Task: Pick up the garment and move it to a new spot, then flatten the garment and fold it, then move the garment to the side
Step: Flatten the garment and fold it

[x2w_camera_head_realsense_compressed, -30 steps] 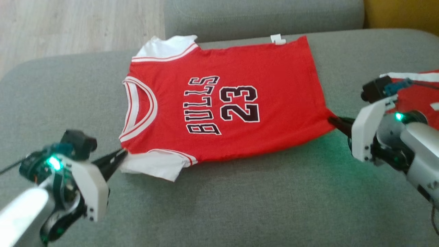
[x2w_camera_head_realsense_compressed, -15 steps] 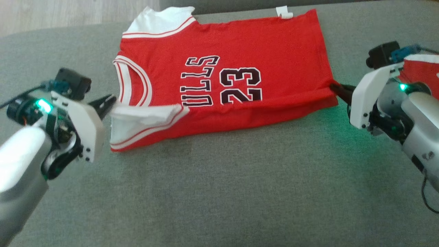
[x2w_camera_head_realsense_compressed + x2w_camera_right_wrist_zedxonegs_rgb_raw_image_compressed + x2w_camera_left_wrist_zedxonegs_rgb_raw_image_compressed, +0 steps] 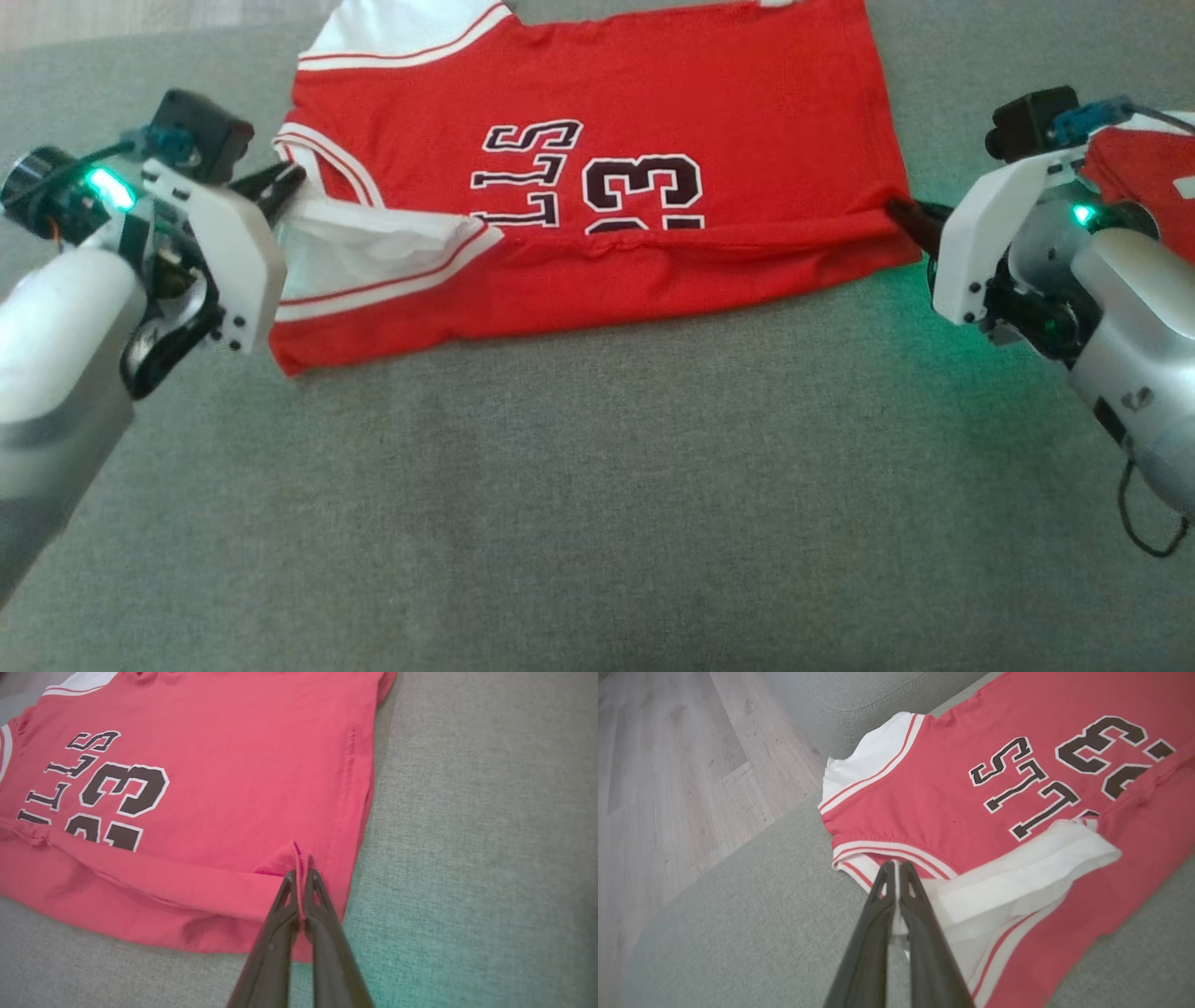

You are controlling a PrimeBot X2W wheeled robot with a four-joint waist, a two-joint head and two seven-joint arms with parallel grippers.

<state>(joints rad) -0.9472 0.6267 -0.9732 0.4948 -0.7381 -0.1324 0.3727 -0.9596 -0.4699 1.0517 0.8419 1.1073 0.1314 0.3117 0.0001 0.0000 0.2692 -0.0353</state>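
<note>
The garment (image 3: 653, 121) is a red jersey with white sleeves and black "BULLS 23" print, lying on a grey sofa cushion (image 3: 597, 485). Its near long edge is lifted and folded up over the print. My left gripper (image 3: 291, 177) is shut on the white near sleeve by the collar, seen up close in the left wrist view as the gripper (image 3: 895, 870) pinching white cloth of the garment (image 3: 952, 793). My right gripper (image 3: 898, 213) is shut on the near hem corner; in the right wrist view the gripper (image 3: 299, 877) pinches a red fold of the garment (image 3: 233, 765).
Another red cloth (image 3: 1144, 173) lies behind my right arm at the right edge. Wooden floor (image 3: 668, 765) lies beyond the sofa's left end. A second cushion (image 3: 859, 695) rises behind the jersey. Bare grey cushion spreads toward me.
Both grippers have carried the jersey's near edge away from me over the print, covering the "BU" and most of the "2". The camera has also tilted down.
</note>
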